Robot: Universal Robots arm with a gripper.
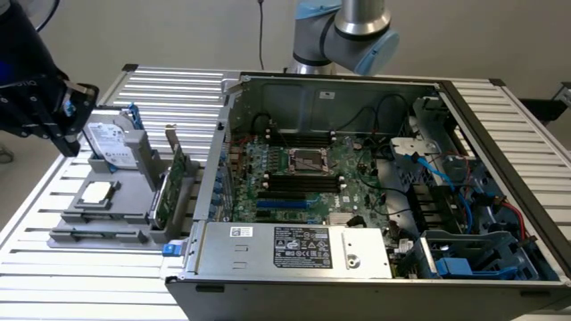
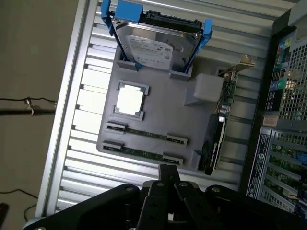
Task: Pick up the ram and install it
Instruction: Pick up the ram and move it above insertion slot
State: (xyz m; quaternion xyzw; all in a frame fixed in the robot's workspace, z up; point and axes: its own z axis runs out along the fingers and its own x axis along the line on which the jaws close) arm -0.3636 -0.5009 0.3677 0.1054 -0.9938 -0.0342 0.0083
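Two ram sticks stand on edge in the grey holder (image 2: 165,112), one ram stick (image 2: 146,134) behind the other ram stick (image 2: 140,152). In the exterior view they are thin dark strips (image 1: 93,234) at the holder's front. My gripper (image 2: 168,173) hovers above the holder's near edge, close to the nearer stick, with its black fingers shut and nothing between them. The exterior view has the gripper (image 1: 69,134) at the far left, above the holder (image 1: 120,215).
The holder also carries a hard drive (image 2: 153,45) in a blue bracket, a CPU (image 2: 130,100) and an upright green expansion card (image 2: 218,129). The open computer case (image 1: 499,134) with its motherboard (image 1: 308,177) lies on the slatted table (image 1: 80,281), at the exterior view's right.
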